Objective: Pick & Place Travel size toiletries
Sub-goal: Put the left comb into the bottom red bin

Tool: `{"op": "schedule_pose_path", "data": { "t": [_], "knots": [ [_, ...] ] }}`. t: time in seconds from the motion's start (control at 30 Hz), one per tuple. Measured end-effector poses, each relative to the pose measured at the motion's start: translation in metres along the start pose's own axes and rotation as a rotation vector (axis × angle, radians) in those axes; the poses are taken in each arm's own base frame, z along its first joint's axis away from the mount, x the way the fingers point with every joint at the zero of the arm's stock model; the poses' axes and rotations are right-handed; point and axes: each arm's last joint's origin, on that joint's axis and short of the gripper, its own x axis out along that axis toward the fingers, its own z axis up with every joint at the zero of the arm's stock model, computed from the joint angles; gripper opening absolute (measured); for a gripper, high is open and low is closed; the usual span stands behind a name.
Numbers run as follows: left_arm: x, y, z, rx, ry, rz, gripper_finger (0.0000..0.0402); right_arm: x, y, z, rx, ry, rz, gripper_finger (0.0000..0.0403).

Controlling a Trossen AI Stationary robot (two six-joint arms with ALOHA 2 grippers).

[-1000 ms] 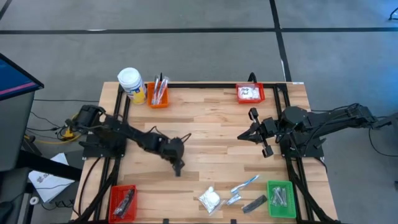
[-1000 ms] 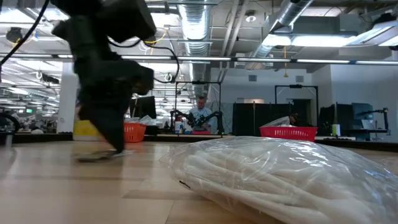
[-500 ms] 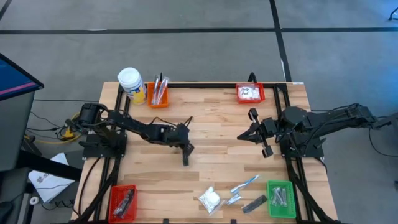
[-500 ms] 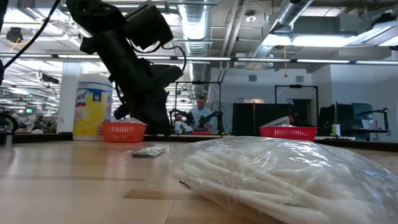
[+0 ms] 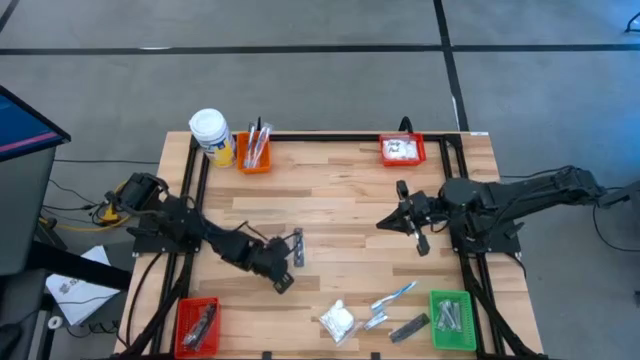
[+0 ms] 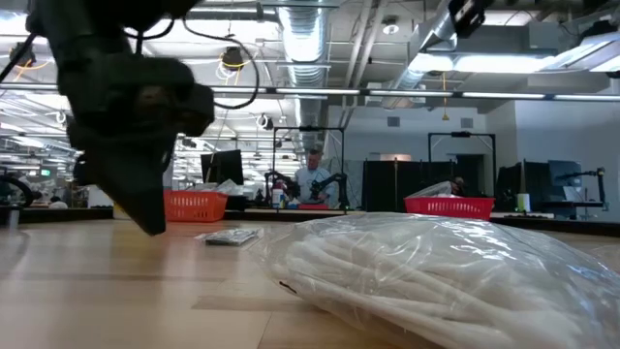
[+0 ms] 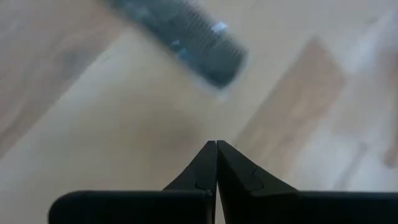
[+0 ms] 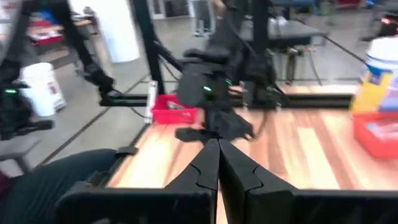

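Observation:
A dark grey flat bar (image 5: 298, 247) lies flat on the wooden table near its middle; the left wrist view shows it blurred (image 7: 186, 37), ahead of the fingers. My left gripper (image 5: 284, 284) is shut, points down and stands just on the near-left side of the bar, apart from it (image 7: 216, 144). More toiletries lie at the near edge: a white puffy packet (image 5: 337, 320), a toothbrush (image 5: 393, 297), a silvery sachet (image 5: 375, 320) and another dark bar (image 5: 408, 327). My right gripper (image 5: 381, 224) hangs shut above the table's right half, holding nothing.
A green bin (image 5: 452, 320) stands at the near right and a red bin (image 5: 197, 325) at the near left. An orange bin (image 5: 254, 152) and a yellow jar (image 5: 212, 135) are at the far left, another red bin (image 5: 402, 150) at the far right.
My left gripper, shut throughout, swung toward the far edge with the dark bar at its tip. It then drew back toward the near-left. The bar has slid along the table toward the far edge and now lies apart from the fingers.

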Motion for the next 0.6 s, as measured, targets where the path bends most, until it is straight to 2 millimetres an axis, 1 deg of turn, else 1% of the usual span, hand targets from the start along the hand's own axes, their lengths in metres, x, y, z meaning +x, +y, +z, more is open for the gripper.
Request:
{"op": "schedule_pose_path", "data": {
  "t": [0.07, 0.17, 0.3, 0.37, 0.5, 0.6],
  "knots": [
    [0.001, 0.001, -0.003, -0.02, -0.019, 0.034, 0.0, 0.007, -0.002, -0.007, 0.018, 0.001, -0.042, 0.0],
    [0.002, 0.001, -0.002, -0.023, -0.051, 0.047, 0.0, 0.022, -0.007, -0.021, 0.054, 0.043, -0.126, 0.0],
    [0.003, 0.006, 0.007, -0.031, -0.066, 0.065, 0.0, 0.04, -0.006, -0.053, 0.102, 0.111, -0.196, 0.0],
    [0.007, 0.01, 0.012, -0.045, -0.055, 0.072, 0.0, 0.047, -0.004, -0.064, 0.114, 0.118, -0.214, 0.0],
    [0.021, 0.015, 0.018, -0.059, -0.003, 0.073, 0.0, 0.057, -0.004, -0.07, 0.122, 0.086, -0.212, 0.0],
    [0.034, 0.012, 0.023, -0.051, -0.027, 0.025, 0.0, 0.06, -0.004, -0.071, 0.122, 0.084, -0.213, 0.0]
  ]
}}
